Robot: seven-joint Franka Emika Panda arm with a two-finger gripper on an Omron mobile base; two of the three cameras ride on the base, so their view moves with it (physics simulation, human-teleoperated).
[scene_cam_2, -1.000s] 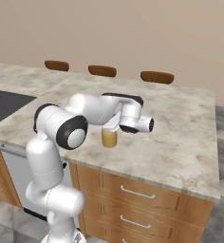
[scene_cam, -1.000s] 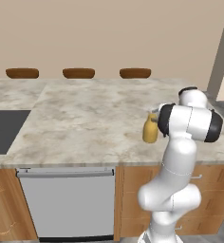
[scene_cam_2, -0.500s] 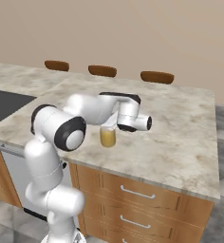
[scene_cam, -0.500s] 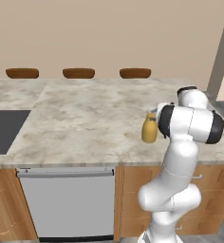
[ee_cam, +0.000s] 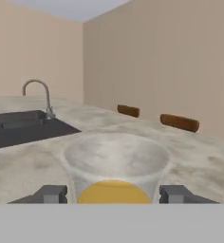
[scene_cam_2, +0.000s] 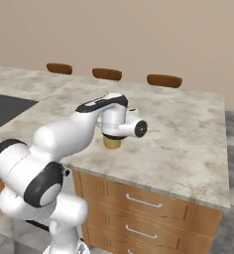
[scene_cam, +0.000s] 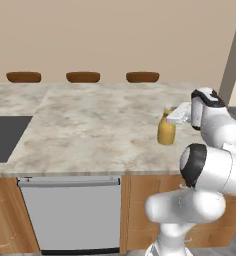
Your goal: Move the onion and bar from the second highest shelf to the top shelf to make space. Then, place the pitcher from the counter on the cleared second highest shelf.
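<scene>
A dark sink point(ee_cam: 23, 126) is set into the marbled surface point(scene_cam: 90, 130) at the left. Further right, the pitcher is held upright in the gripper, lifted above the counter. The jaws point(ee_cam: 114, 194) sit at either side of its pale neck and hold it.

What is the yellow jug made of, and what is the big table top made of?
The small mustard-yellow pitcher looks like smooth plastic or glazed ceramic: an even colour with a soft sheen, and a pale see-through neck that suggests plastic. The beige-grey counter looks like polished stone, maybe marble, from its cloudy veined pattern.
</scene>
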